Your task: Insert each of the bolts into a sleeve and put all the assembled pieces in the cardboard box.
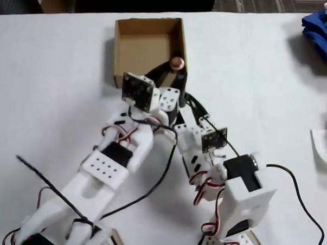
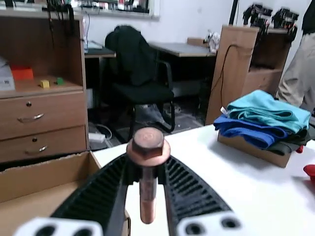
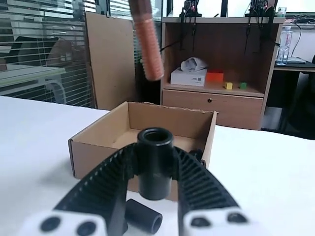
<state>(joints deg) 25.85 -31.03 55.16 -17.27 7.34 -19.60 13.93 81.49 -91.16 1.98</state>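
Your left gripper (image 2: 147, 169) has its jaws clamped just under the hexagonal head of a copper-coloured bolt (image 2: 147, 196). The bolt hangs upright, head up and threaded shank down, by the right-hand wall of the open cardboard box (image 1: 148, 20). To its right, your right gripper (image 3: 155, 156) is closed around a black sleeve (image 3: 155, 174), held upright with its bore facing up, below the bolt's tip and apart from it, on the arms' side of the box. A second black sleeve (image 3: 142, 216) lies on its side on the white table (image 1: 53, 78) close by.
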